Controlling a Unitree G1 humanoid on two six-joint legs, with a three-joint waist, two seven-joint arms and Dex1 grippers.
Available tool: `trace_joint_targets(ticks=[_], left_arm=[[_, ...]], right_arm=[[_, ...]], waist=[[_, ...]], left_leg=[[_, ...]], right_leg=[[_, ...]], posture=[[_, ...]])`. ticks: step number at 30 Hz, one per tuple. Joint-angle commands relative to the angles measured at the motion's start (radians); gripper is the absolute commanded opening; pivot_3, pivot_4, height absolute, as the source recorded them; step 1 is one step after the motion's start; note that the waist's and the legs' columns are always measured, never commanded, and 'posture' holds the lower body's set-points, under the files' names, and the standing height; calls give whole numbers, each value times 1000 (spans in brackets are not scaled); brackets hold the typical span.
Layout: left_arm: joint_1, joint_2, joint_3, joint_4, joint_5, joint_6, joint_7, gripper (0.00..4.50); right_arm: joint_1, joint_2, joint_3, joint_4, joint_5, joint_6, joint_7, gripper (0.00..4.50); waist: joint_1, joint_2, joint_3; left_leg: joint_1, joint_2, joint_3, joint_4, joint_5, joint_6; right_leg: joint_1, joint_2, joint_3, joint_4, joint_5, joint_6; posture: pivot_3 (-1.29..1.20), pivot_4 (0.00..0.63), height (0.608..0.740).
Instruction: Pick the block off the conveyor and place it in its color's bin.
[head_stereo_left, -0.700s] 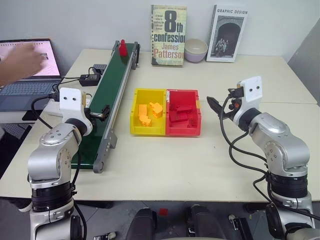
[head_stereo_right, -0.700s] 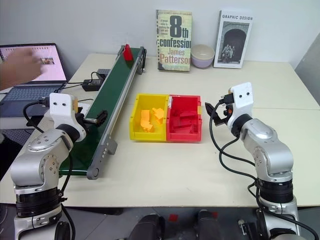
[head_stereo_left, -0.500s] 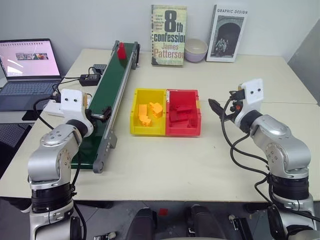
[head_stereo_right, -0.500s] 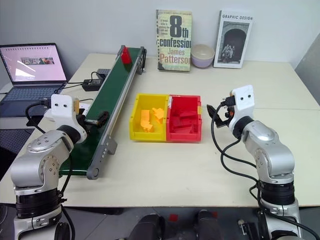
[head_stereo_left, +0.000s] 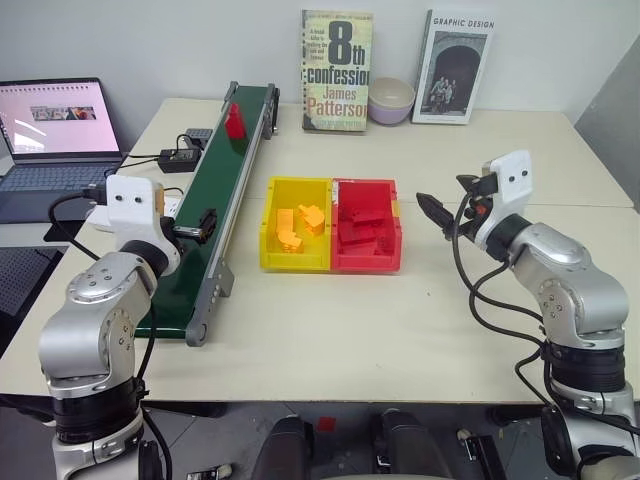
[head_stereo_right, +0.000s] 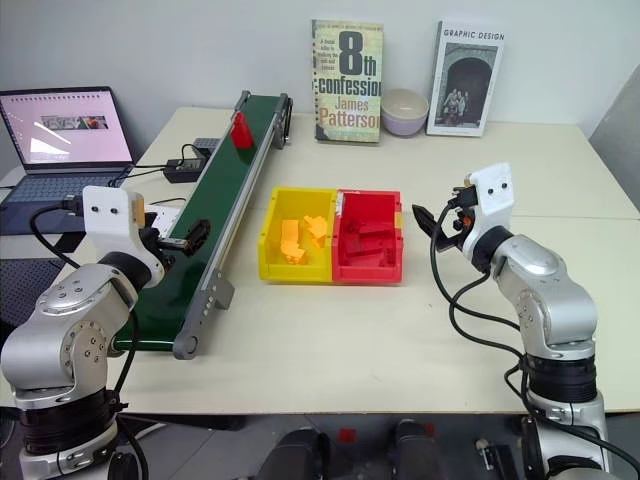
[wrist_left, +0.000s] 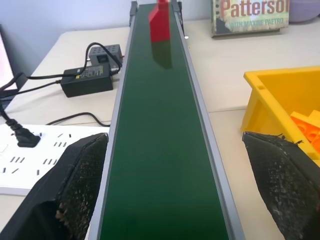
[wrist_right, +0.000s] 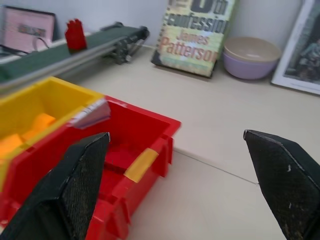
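Note:
The red block (head_stereo_left: 233, 122) stands upright on the dark green conveyor (head_stereo_left: 215, 190), near its far end, also seen as the block (wrist_left: 160, 22) ahead of my left gripper (wrist_left: 175, 142). That gripper is open, level over the belt's near part, with nothing between its fingers. The red bin (head_stereo_left: 366, 260) sits mid-table with red bricks inside, joined to a yellow bin (head_stereo_left: 295, 260). My right gripper (head_stereo_left: 430, 208) hovers open and empty just right of the red bin (wrist_right: 150, 125), pointing toward it.
An open laptop (head_stereo_left: 55, 130) stands at the far left. A black power adapter (head_stereo_left: 180, 158) and a white power strip (wrist_left: 30, 155) lie left of the conveyor. Two books (head_stereo_left: 337, 70) and a bowl (head_stereo_left: 391, 100) line the back wall.
The block has travelled a short way along the belt toward me. A person's hand over the laptop has withdrawn. My left hand shifted a little leftward; my right stayed about where it was.

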Motion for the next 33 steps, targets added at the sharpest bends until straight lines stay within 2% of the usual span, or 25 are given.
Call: trace_joint_targets(ticks=[1, 4, 14, 26, 33], left_arm=[[-27, -56, 5, 25, 10, -90, 38, 4481], [-39, -55, -19, 83, 27, -126, 26, 4481], [-73, -44, -32, 157, 32, -153, 13, 4481], [-116, -41, -53, 260, 38, -175, 4, 4481], [-164, -44, -82, 340, 63, -207, 3, 4481]], right_arm=[[-91, -54, 28, -77, 198, 39, 257, 4500], [-103, -67, 53, -76, 243, 51, 321, 4500], [-90, -55, 141, -130, 267, 34, 359, 4500], [-71, -73, 166, -177, 225, -17, 342, 4500], [-74, -76, 145, -213, 252, 24, 301, 4500]], waist=[[0, 0, 0], [0, -1, -1], [0, -1, -1], [1, -1, -1], [2, -1, -1]], left_leg=[[0, 0, 0, 0, 0, 0], [0, 1, -1, 1, 0, 0], [-1, 0, -1, 0, 0, 0], [-1, 1, -2, 0, 0, 0], [-1, 0, -2, 0, 0, 0]], right_leg=[[0, 0, 0, 0, 0, 0], [0, 0, -1, 0, 0, 0], [0, -1, -1, -1, 0, 0], [0, -1, -1, 0, 0, 0], [0, -1, -1, -1, 0, 0]], posture=[[0, 150, 740], [0, 150, 740], [0, 150, 740], [0, 150, 740], [0, 150, 740]])
